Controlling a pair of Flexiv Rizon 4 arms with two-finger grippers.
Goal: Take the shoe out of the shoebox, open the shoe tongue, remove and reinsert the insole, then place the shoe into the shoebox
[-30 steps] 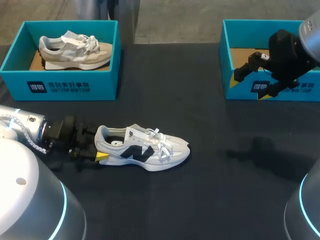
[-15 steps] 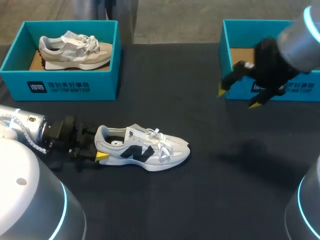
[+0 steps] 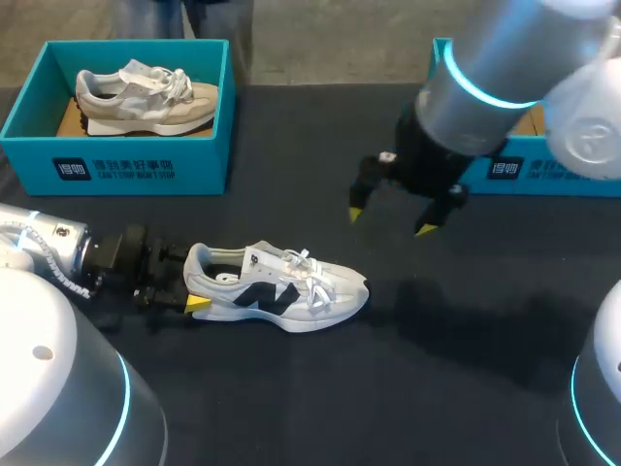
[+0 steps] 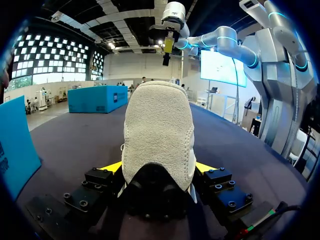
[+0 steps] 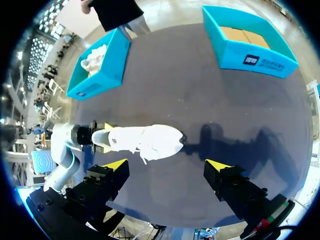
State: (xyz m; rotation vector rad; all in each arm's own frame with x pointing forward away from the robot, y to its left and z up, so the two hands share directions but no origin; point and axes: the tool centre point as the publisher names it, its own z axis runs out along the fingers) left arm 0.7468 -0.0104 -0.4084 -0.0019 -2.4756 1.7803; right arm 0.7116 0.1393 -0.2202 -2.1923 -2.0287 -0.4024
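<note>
A white sneaker (image 3: 277,288) with a dark side logo lies on its sole on the black table, toe pointing right. My left gripper (image 3: 194,284) is at its heel, one finger on each side. In the left wrist view the yellow tips press both sides of the grey suede heel (image 4: 158,130), so the left gripper (image 4: 158,167) is shut on the shoe. My right gripper (image 3: 390,221) hangs open in the air, behind and to the right of the toe. Its wrist view looks down on the sneaker (image 5: 145,141) ahead of the spread fingertips of the right gripper (image 5: 166,164). The empty teal shoebox (image 3: 505,170) stands at the back right.
A second teal box (image 3: 116,165) at the back left holds a beige sneaker (image 3: 146,97). The right arm's bulk partly covers the back-right shoebox (image 5: 250,50). Dark tabletop stretches in front of and to the right of the white sneaker.
My right arm has swung left from over the back-right shoebox toward the table's middle, staying open. The left gripper and the sneaker have not moved.
</note>
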